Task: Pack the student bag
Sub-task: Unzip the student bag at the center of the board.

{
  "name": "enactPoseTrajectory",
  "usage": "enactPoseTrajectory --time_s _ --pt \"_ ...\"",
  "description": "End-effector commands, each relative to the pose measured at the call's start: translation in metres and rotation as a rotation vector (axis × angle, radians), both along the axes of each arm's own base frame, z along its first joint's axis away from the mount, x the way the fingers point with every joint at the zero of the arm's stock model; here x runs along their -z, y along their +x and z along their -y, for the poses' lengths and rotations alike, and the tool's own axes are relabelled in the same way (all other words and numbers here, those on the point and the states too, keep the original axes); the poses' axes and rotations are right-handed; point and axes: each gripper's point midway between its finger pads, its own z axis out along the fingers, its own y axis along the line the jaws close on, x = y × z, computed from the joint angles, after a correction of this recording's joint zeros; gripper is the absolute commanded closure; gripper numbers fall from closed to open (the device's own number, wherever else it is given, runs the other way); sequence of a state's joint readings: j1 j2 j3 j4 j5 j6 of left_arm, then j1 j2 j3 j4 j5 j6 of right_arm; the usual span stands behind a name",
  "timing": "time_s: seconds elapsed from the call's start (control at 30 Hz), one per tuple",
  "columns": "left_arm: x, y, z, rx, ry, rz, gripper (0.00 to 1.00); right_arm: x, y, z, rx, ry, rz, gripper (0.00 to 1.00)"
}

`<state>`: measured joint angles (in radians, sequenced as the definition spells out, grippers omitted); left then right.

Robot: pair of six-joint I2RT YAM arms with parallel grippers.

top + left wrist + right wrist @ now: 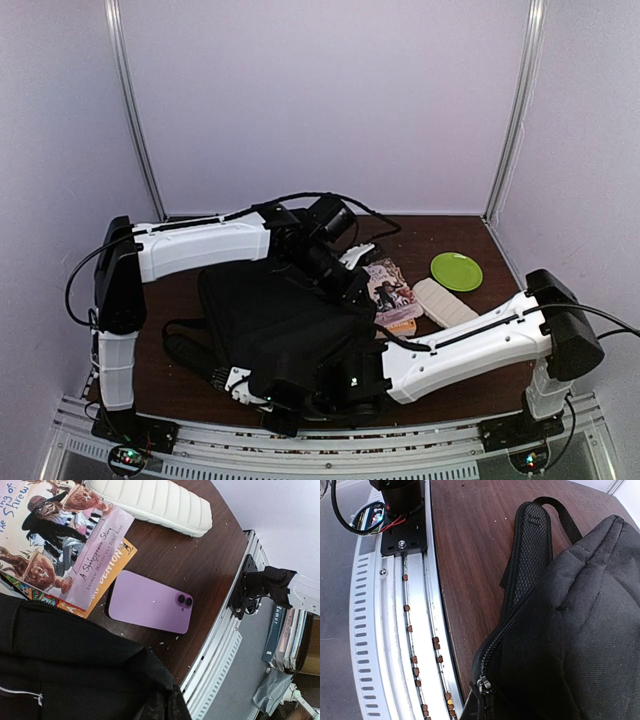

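The student bag (270, 320), a large black soft backpack, lies in the middle of the table. It fills the lower left of the left wrist view (65, 670) and the right of the right wrist view (580, 630). My left gripper (348, 288) is at the bag's right edge, where bunched fabric is drawn up and hides the fingers. My right gripper (272, 392) is at the bag's near edge, by the zipper pull (483, 684), with its fingertips closed and in view. A padded shoulder strap (527, 545) lies on the table beside the bag.
Two paperback books (65, 535) are stacked right of the bag, also seen from above (392, 290). A purple phone (150, 601) lies face down beside them. A white ribbed pouch (445, 302) and a green plate (456, 271) lie further right. The metal rail (395, 630) runs along the near table edge.
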<state>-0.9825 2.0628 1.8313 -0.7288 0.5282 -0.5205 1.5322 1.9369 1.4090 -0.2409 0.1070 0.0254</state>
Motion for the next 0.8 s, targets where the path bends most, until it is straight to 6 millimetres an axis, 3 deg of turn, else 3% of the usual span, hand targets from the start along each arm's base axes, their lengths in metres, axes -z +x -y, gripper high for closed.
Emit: enactPoseTrajectory --time_s 0.0,0.1,0.17,0.37,0.57,0.63,0.77 --pt "-0.068 0.041 0.042 -0.002 -0.291 0.227 1.00 -0.041 -0.041 -0.034 -0.091 0.172 -0.057 0.92" --pt "-0.066 0.041 0.040 0.005 -0.281 0.234 1.00 -0.048 -0.046 -0.020 -0.128 0.177 -0.068 0.66" --pt "-0.066 0.042 0.038 -0.001 -0.278 0.232 1.00 -0.054 -0.051 -0.008 -0.154 0.181 -0.079 0.56" --pt "-0.076 0.055 0.031 -0.028 -0.286 0.270 1.00 -0.059 -0.058 0.043 -0.163 0.146 -0.076 0.49" --pt "-0.088 0.089 0.027 -0.113 -0.288 0.315 0.99 -0.056 -0.025 0.105 0.015 0.184 -0.057 0.48" --pt "-0.088 0.100 0.024 -0.149 -0.281 0.323 0.90 -0.058 -0.009 0.119 0.091 0.221 -0.069 0.48" --pt "-0.103 0.107 0.006 -0.199 -0.294 0.347 0.45 -0.071 0.019 0.136 0.228 0.326 -0.091 0.47"
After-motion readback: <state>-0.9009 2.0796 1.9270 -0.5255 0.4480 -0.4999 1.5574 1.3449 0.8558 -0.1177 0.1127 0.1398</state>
